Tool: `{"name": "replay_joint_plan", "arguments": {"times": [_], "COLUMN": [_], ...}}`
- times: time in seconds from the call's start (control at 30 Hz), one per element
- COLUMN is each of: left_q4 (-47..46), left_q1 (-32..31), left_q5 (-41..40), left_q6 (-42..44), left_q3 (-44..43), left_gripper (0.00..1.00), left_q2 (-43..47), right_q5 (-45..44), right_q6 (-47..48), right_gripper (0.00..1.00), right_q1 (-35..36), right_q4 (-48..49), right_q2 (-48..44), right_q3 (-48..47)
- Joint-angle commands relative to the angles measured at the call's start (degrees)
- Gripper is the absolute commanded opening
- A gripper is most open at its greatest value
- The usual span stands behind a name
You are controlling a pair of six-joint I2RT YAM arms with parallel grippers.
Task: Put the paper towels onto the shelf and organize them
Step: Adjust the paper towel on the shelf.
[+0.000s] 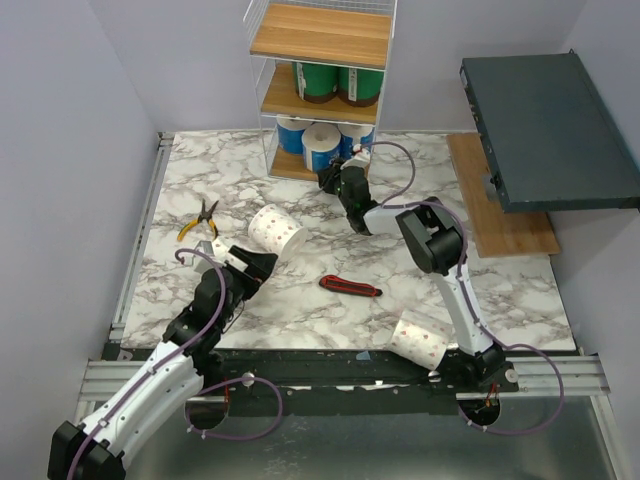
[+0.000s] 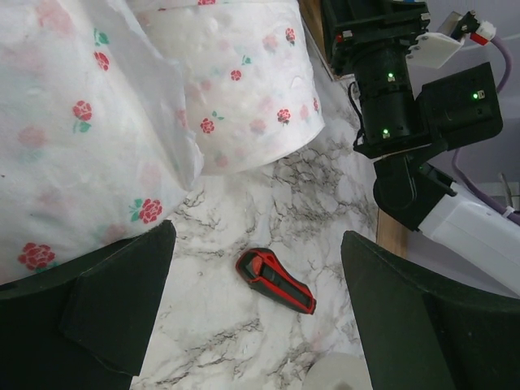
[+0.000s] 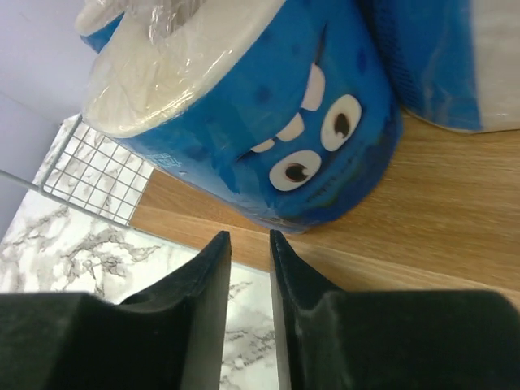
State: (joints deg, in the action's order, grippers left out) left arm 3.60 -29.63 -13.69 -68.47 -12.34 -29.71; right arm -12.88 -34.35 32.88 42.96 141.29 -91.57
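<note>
Count of paper towels in view: seven.

- Two green-wrapped rolls (image 1: 337, 82) stand side by side on the middle tier of the shelf (image 1: 322, 35).
- Three blue-wrapped rolls (image 1: 320, 147) stand on the lowest tier. The rightmost is partly hidden behind the right arm.
- Two white rolls lie on the marble table (image 1: 500, 290). One white roll (image 1: 275, 230) lies on its side left of centre. The second white roll (image 1: 420, 340) lies at the near edge, just beside the right arm's base.

Other items: one red-and-black utility knife (image 1: 350, 287) near mid-table, one pair of yellow-handled pliers (image 1: 200, 220) towards the left edge, and one dark slab (image 1: 550, 120) raised over a wooden board (image 1: 505, 225) at the right.

Left gripper (image 1: 248, 256): fingers spread wide, gripping nothing. The white roll left of centre sits just ahead of them, and the wrist view shows a loose flap of its sheet.

Right gripper (image 3: 248, 237): fingers parted by a narrow gap with nothing between them. It sits at the front edge of the lowest tier, and a blue roll stands just beyond the fingertips, close to the wire side panel.

Room for movement: the top tier shows bare wood across its width. Open marble lies between the knife and the shelf front, and between the knife and the right edge.
</note>
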Motion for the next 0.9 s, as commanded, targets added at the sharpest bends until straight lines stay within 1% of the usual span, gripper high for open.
{"name": "replay_joint_plan", "arguments": {"times": [0.0, 0.17, 0.27, 0.37, 0.5, 0.7, 0.87], "left_q4": [6.1, 8.0, 9.4, 11.5, 13.7, 15.4, 14.9], "left_q1": [0.7, 0.8, 0.7, 0.7, 0.7, 0.8, 0.9], "left_q5": [-1.9, -1.9, -2.1, -2.2, -3.1, -4.7, -4.9], "left_q6": [0.6, 0.2, 0.1, 0.6, 1.4, 2.5, 3.7], "left_q3": [0.3, 0.3, -0.1, -1.3, -2.5, -3.8, -6.4], "left_gripper": [0.94, 0.94, 0.94, 0.94, 0.96, 0.98, 0.98], "left_q2": [2.6, 5.9, 7.8, 9.7, 12.2, 13.5, 11.4], "right_q5": [4.4, 6.7, 8.6, 9.0, 8.7, 4.7, 3.9], "right_q6": [2.8, 3.7, 2.8, 0.9, -0.9, 2.9, 4.6], "right_gripper": [0.34, 0.45, 0.49, 0.5, 0.51, 0.51, 0.53], "right_q1": [0.1, 1.9, 2.6, 3.2, 4.7, 8.8, 8.9], "right_q4": [5.3, 4.4, -0.2, -4.7, -9.4, -20.8, -30.6], "right_q2": [-7.3, -13.4, -17.2, -22.3, -31.2, -45.0, -54.4], "right_q3": [4.2, 8.8, 10.6, 14.3, 22.0, 29.4, 32.7]}}
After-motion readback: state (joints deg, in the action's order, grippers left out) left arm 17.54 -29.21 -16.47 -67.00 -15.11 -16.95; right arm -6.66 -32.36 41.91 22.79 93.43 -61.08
